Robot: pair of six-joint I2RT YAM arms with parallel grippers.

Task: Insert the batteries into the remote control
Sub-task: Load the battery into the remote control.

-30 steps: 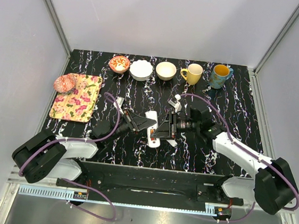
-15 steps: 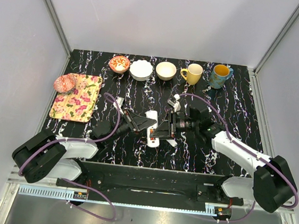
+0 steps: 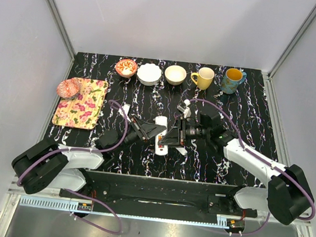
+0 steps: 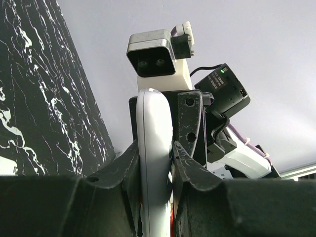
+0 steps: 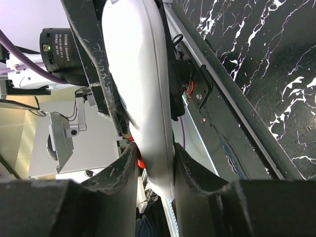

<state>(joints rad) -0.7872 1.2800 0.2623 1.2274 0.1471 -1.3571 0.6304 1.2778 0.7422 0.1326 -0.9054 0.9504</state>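
The left arm has nudged slightly forward since the earlier views, and the remote control (image 3: pixel 161 123) has gone a touch farther from the bases with it. The right gripper has also closed a little. The left gripper (image 3: pixel 150 130) and the right gripper (image 3: pixel 173 137) are both clenched on the remote from opposite sides, holding it off the table (image 3: pixel 243 110) between them. The wrist views show each pair of fingers (image 4: pixel 190 168) (image 5: pixel 123 170) pressing its white body. I cannot make out any batteries for certain, so the loading itself seems not to have advanced and this looks like a small repositioning.
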